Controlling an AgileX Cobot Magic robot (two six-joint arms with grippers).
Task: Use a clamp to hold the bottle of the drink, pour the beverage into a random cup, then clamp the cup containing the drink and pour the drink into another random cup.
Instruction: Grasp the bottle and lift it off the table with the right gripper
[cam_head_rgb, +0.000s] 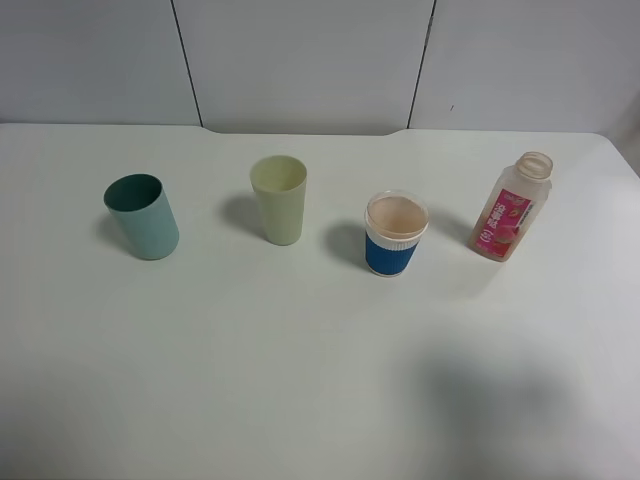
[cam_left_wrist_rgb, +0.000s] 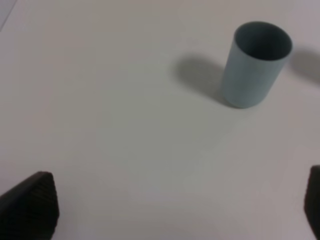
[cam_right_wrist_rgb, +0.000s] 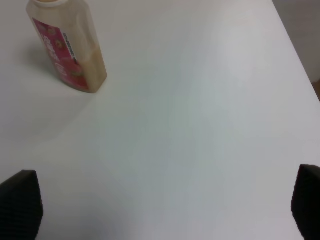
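The bottle (cam_head_rgb: 512, 208) stands upright and uncapped at the right of the table; in the right wrist view the bottle (cam_right_wrist_rgb: 67, 47) shows its pink-red label and a little brownish liquid low inside. The blue-sleeved cup (cam_head_rgb: 396, 234) holds light pink-brown beverage (cam_head_rgb: 397, 215). At the far left stands the teal cup (cam_head_rgb: 143, 217), and the left wrist view shows the same teal cup (cam_left_wrist_rgb: 255, 65). My left gripper (cam_left_wrist_rgb: 170, 210) is open, well short of the teal cup. My right gripper (cam_right_wrist_rgb: 162, 205) is open, away from the bottle. Neither arm shows in the exterior high view.
A pale yellow-green cup (cam_head_rgb: 279, 199) stands between the teal cup and the blue-sleeved cup. The white table (cam_head_rgb: 300, 380) ends at a grey panelled wall behind. The table's right edge (cam_right_wrist_rgb: 295, 55) runs near the bottle's side.
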